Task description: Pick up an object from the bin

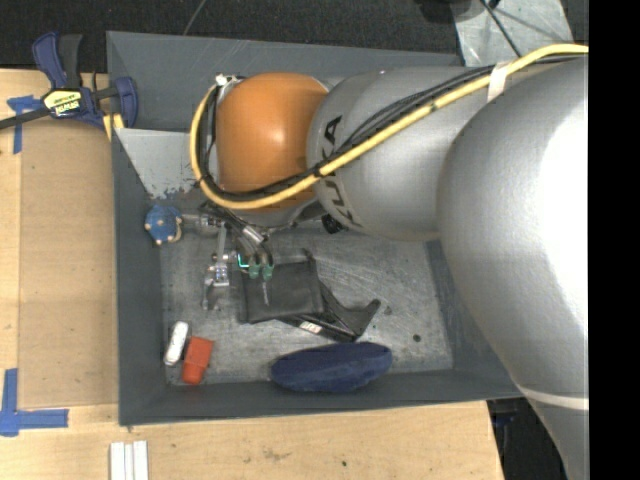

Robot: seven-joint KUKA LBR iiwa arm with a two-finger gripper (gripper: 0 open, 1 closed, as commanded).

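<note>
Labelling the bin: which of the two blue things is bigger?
The navy oblong pouch, lowest in view; the light-blue piece at upper left is much smaller.

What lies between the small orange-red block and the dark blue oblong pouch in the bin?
Nothing: the camera view shows bare grey bin floor between the orange-red block and the dark blue pouch.

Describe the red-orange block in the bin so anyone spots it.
In the grey bin, go to the lower-left corner of the camera view. Beside a white cylinder lies the red-orange block. It is boxy and the only red loose thing; the dark blue pouch to its right is far bigger.
</note>
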